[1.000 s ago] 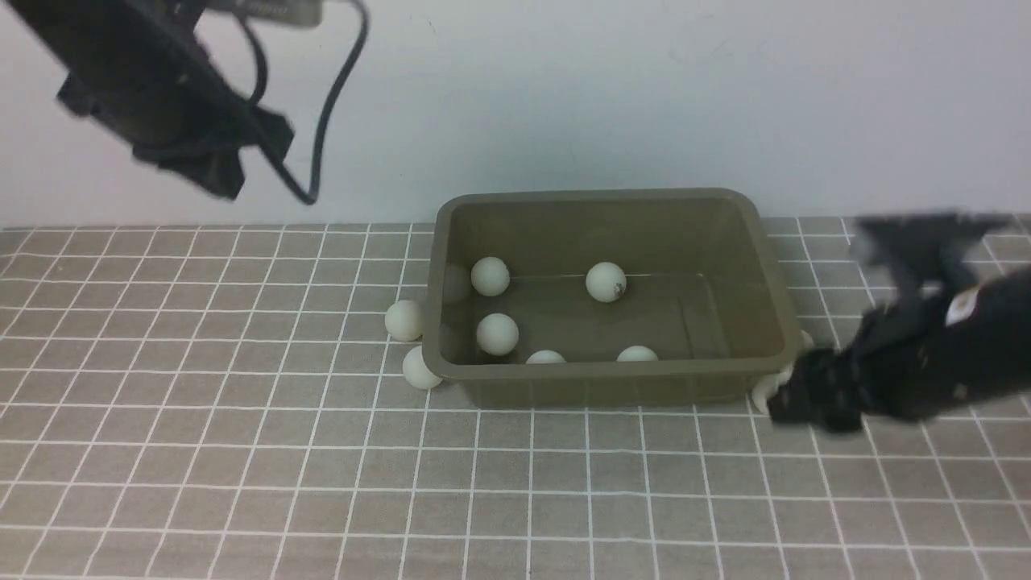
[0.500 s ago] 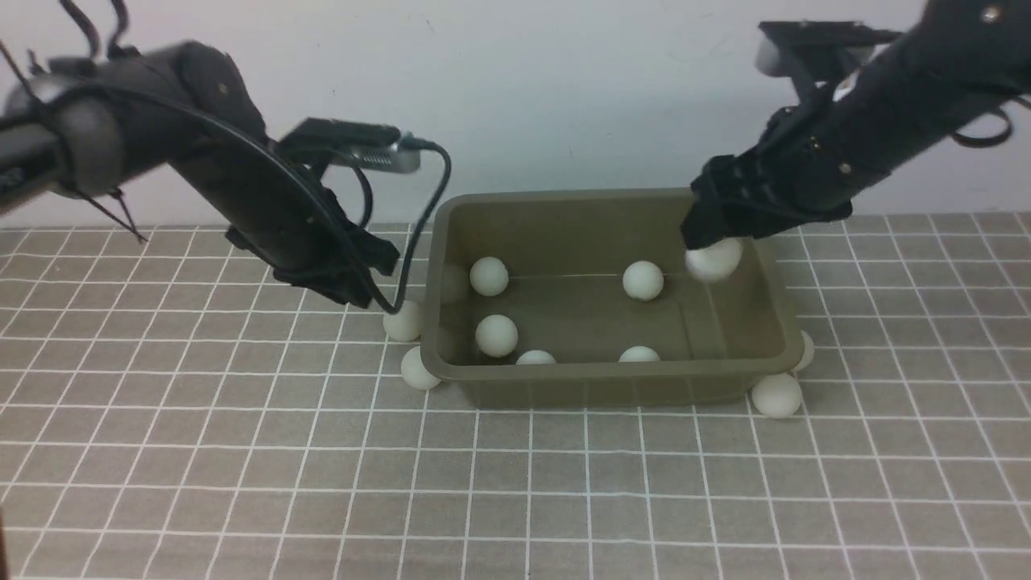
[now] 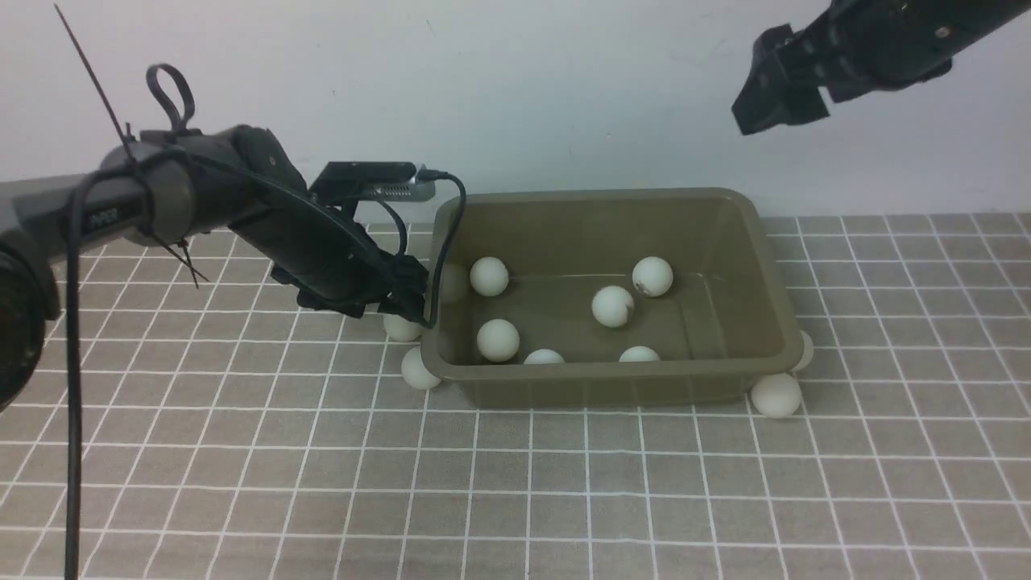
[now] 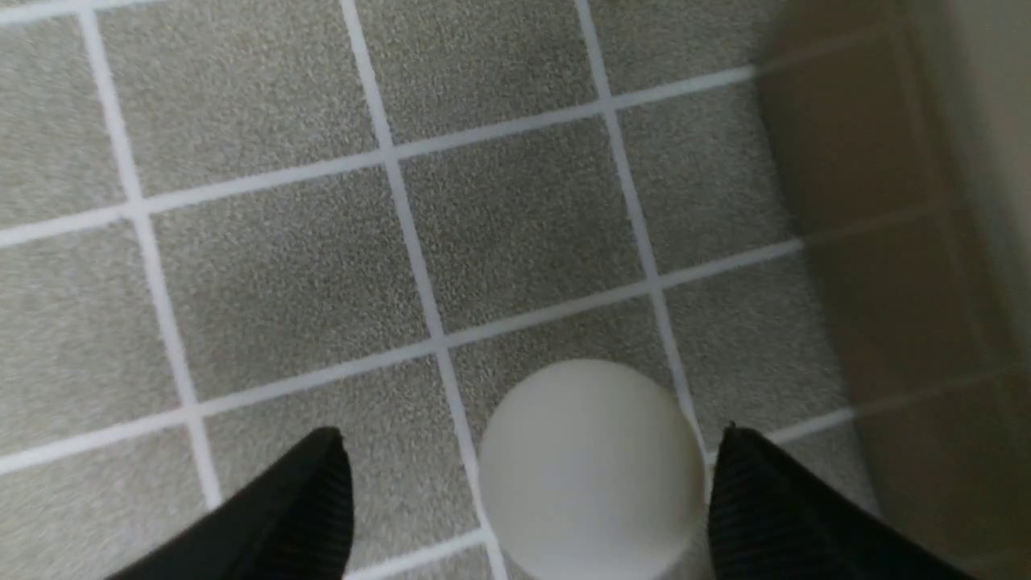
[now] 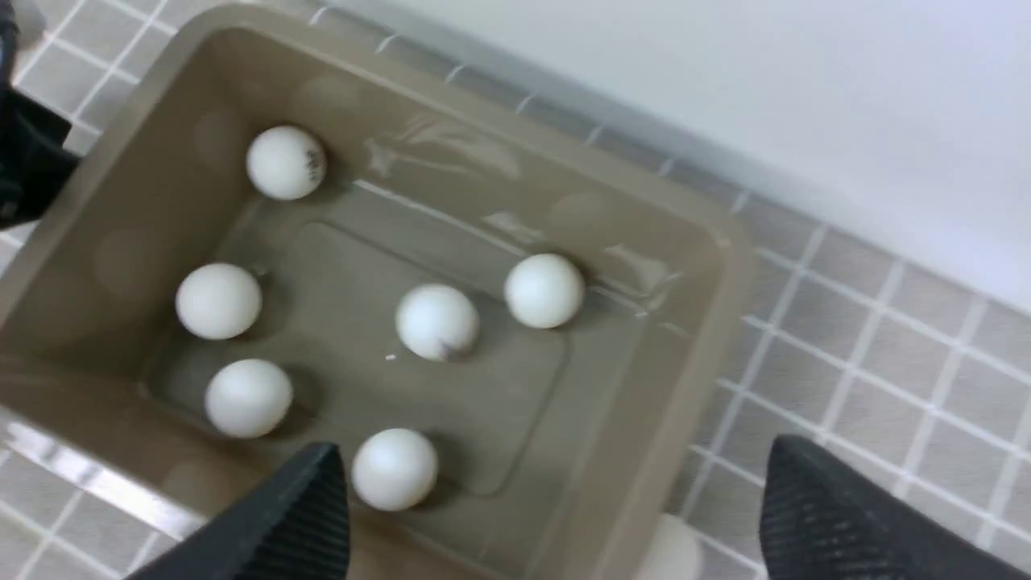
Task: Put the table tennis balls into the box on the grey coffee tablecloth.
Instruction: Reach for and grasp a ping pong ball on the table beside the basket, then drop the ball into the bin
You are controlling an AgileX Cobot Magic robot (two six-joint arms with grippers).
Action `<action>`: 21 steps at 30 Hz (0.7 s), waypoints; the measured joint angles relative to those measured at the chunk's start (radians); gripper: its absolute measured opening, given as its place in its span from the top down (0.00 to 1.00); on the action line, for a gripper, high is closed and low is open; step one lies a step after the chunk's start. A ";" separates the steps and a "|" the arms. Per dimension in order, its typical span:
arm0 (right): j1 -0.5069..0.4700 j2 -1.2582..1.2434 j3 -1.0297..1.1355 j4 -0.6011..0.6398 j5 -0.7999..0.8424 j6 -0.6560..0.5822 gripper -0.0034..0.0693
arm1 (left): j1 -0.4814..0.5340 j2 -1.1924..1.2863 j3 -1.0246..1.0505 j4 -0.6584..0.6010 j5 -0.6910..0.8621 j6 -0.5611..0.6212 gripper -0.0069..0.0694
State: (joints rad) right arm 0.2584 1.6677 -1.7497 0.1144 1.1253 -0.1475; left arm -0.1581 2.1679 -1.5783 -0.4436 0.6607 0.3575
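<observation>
The grey coffee tablecloth (image 3: 322, 483) is lying under the box (image 3: 588, 387), which is sitting open side up near the pale wall (image 3: 564, 97) and is containing six table tennis balls: the back left ball (image 3: 490, 276), the ball in front of it (image 3: 498, 340), two front balls (image 3: 544, 357) (image 3: 639, 354) that are peeking over the near rim, a middle ball (image 3: 613, 306) and the ball just behind and to the right of it (image 3: 652, 276). In the right wrist view, the back left ball is showing dark print. Four more balls are resting outside on the cloth: the far left ball (image 3: 402, 327) and the near left ball (image 3: 420, 369) are lying beside the left end, while the near right ball (image 3: 776, 395) and a partly hidden right ball (image 3: 804, 351) are lying by the near right corner. The left gripper (image 3: 407, 296) is hovering low beside the box's left end, its fingers standing apart with the far left ball between them, closer to one finger; whether that finger is touching it, the pictures are not telling. The right gripper (image 3: 780, 113) is hanging high above the box's right part, its fingers spreading wide and holding nothing. A black cable (image 3: 73, 362) is dangling before the left arm (image 3: 161, 189)
</observation>
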 joint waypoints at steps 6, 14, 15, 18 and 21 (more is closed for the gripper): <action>0.000 -0.005 0.000 -0.080 0.050 0.072 0.15 | 0.000 0.015 0.000 0.019 -0.007 0.012 0.47; -0.062 -0.005 0.001 -0.218 0.109 0.174 0.31 | 0.031 -0.164 0.002 0.177 0.045 -0.054 0.45; -0.093 -0.005 0.005 -0.231 0.114 0.184 0.36 | 0.035 -0.207 0.002 0.178 0.045 -0.059 0.45; -0.207 -0.006 0.042 -0.225 0.118 0.195 0.52 | 0.021 -0.313 0.001 0.162 0.045 -0.039 0.45; -0.335 -0.006 0.122 -0.105 0.116 0.176 0.77 | -0.037 -0.370 -0.001 0.146 0.052 -0.006 0.45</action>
State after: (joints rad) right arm -0.0762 1.6619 -1.6278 0.0094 1.2414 0.0285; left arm -0.1950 1.7981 -1.5794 -0.2980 0.7124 0.3520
